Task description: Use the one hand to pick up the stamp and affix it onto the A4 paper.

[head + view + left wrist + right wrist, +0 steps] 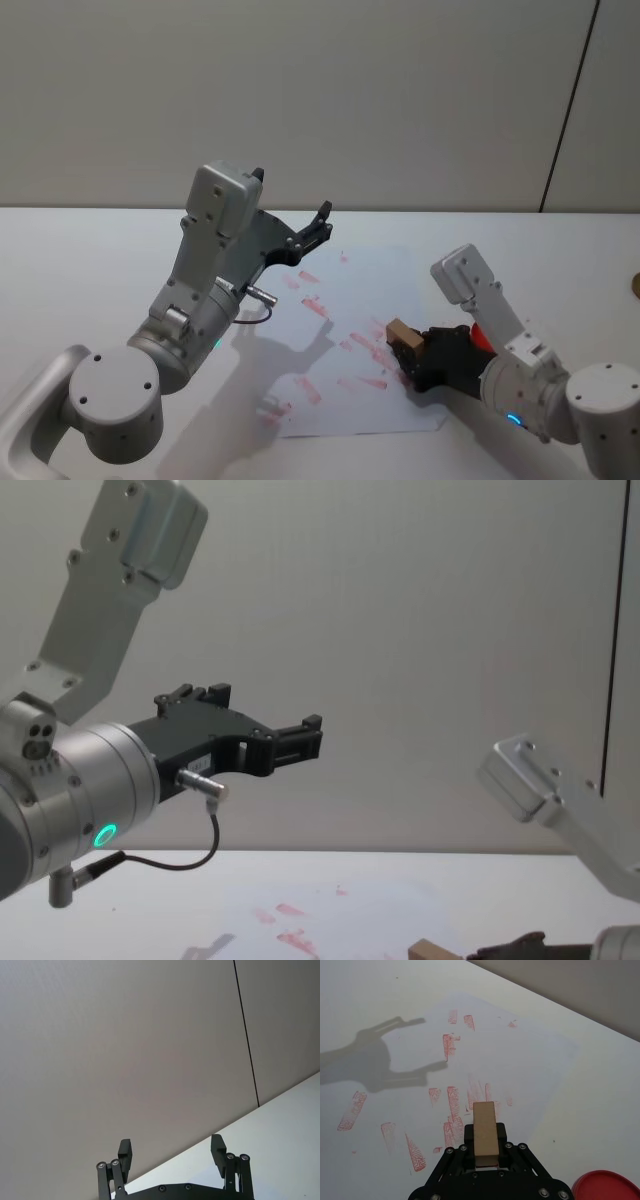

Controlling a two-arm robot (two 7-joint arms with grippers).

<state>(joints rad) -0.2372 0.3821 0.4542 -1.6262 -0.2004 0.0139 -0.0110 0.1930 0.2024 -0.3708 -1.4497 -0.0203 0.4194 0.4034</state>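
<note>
While the right gripper [410, 349] clamps the wooden stamp [485, 1130] on the red-marked A4 paper [372, 278] beneath it, pressing seems the step in hand; next comes the stamp's release. The left gripper [322, 224] hangs wide open, well apart.

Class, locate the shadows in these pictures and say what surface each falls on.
Right wrist view: a forked shadow crosses the table onto the A4 paper, shaped like open fingers. Head view: a grey shadow lies on table and paper below the left gripper. Chest view: evenly lit wall.
</note>
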